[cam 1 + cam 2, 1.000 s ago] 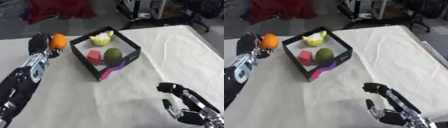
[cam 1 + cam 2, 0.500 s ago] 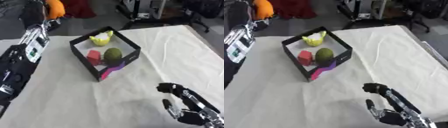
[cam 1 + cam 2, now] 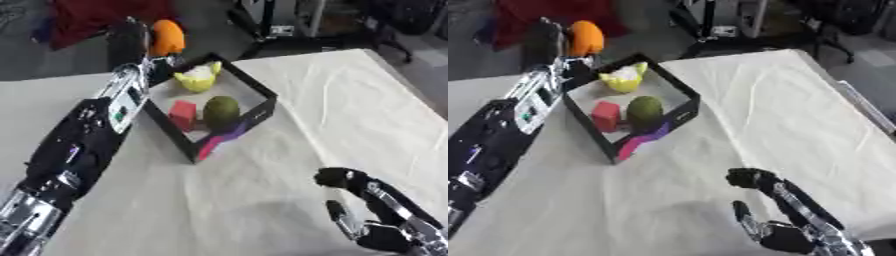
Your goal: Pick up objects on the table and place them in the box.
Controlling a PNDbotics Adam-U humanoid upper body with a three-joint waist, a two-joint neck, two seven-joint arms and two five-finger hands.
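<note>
An orange fruit [image 3: 166, 36] is held up in the air by my left hand [image 3: 131, 42], whose fingers curl round it, just above the far left corner of the black box [image 3: 259, 113]. Inside the box lie a yellow-green fruit [image 3: 199, 78], a red block [image 3: 182, 114], a dark green round fruit [image 3: 220, 112] and a magenta piece [image 3: 214, 143] at the near wall. My right hand [image 3: 372, 216] rests near the lower right on the white cloth, fingers pointing left and relaxed, holding nothing.
The white tablecloth [image 3: 350, 110] covers the table, whose far edge runs behind the box. Beyond it are a red cloth [image 3: 83, 17] and dark equipment on the floor.
My left hand has carried the orange fruit right and higher, from the upper left to the box's far left corner. The right hand has stayed put.
</note>
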